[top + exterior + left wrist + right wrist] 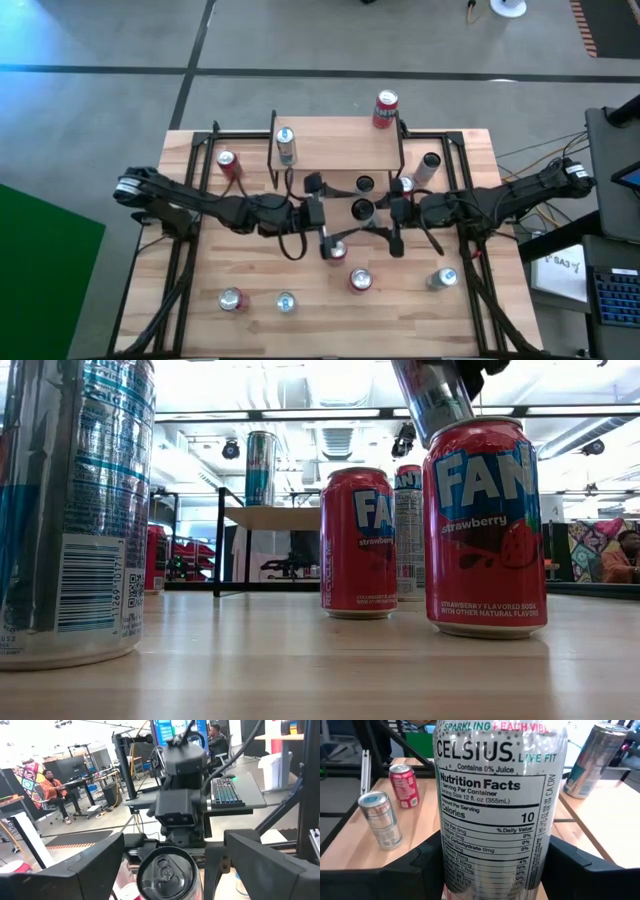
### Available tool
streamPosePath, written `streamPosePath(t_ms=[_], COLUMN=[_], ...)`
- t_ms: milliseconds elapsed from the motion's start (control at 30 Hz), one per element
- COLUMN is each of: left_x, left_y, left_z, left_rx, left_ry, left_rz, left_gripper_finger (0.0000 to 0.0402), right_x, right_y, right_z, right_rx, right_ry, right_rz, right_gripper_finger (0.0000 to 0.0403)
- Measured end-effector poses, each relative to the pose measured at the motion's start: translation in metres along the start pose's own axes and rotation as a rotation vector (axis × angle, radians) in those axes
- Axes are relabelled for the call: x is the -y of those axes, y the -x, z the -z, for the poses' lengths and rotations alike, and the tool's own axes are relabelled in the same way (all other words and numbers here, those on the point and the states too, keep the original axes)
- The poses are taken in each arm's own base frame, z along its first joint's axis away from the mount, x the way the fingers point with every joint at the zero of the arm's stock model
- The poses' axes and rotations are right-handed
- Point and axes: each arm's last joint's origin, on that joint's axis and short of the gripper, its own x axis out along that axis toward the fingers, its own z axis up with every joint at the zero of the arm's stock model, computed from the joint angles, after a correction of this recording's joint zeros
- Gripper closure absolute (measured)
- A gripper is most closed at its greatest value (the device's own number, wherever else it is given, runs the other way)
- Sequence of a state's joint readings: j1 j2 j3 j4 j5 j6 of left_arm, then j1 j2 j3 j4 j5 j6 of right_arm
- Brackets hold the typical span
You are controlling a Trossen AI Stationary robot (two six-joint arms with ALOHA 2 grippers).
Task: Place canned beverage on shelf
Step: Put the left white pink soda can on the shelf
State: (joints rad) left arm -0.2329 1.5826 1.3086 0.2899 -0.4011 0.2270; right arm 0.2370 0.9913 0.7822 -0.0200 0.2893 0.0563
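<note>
Celsius can (492, 805) — upright at table centre, just in front of the shelf (337, 145), clasped between the right gripper (372, 210) fingers. Left gripper (322, 212) — facing it across the can, fingers spread wide either side, not gripping. Shelf carries two cans.

**What can't be made out from here**

In the right wrist view, the tall Celsius can (492, 805) runs off at top and bottom, so neither lid nor base shows. In the low view the big blue-and-silver can (75, 510) is cut at the left edge and top. The can held aloft (432, 400) there loses its upper part too. From above, labels on the small cans along the tabletop's (300, 270) near edge are too tiny to read.
</note>
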Motion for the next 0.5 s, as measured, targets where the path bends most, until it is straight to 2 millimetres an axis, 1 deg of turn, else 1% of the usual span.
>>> streamPosePath(t_ms=[100,300,400,500], left_x=[-0.004,-0.014,-0.019,-0.024], left_y=[0.01,0.036,0.05,0.064], left_z=[-0.003,0.001,0.008,0.012], left_rx=[-0.001,0.036,0.06,0.099], left_ry=[0.002,0.064,0.104,0.138], left_rz=[0.002,-0.005,-0.008,-0.026], left_gripper_finger=[0.0063,0.0063,0.0063,0.0063], right_x=[0.003,0.011,0.015,0.018], right_y=[-0.001,-0.006,-0.016,-0.031], right_z=[0.0,-0.006,-0.006,-0.005], right_rx=[0.002,0.062,0.093,0.126], right_ry=[-0.011,-0.039,-0.049,-0.04], right_rz=[0.014,0.069,0.137,0.187], right_gripper_finger=[0.0171,0.0171,0.0171,0.0171])
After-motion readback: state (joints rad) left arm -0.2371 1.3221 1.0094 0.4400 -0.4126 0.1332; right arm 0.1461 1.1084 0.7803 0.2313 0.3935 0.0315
